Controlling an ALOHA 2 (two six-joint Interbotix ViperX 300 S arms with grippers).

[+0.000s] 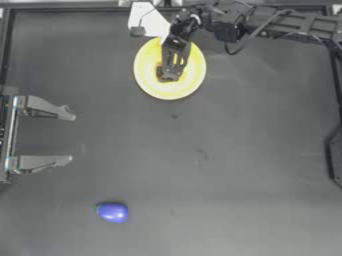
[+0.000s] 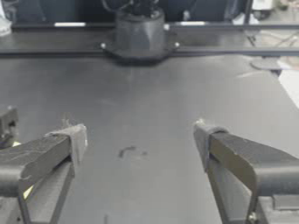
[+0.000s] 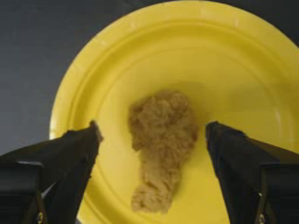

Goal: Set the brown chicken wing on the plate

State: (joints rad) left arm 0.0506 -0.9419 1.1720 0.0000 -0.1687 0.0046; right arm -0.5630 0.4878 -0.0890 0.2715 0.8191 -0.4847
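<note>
Overhead — plate (image 1: 148,81) on dark table (image 1: 234,160).

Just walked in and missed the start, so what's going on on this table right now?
The right gripper is over the yellow plate near the table's far edge, jaws open on either side of the brown chicken wing. The wing lies on the plate and the jaws are not touching it, so the placing looks done. The left gripper waits open at the left side, holding nothing. A blue-purple oval object sits alone toward the near edge.
</note>
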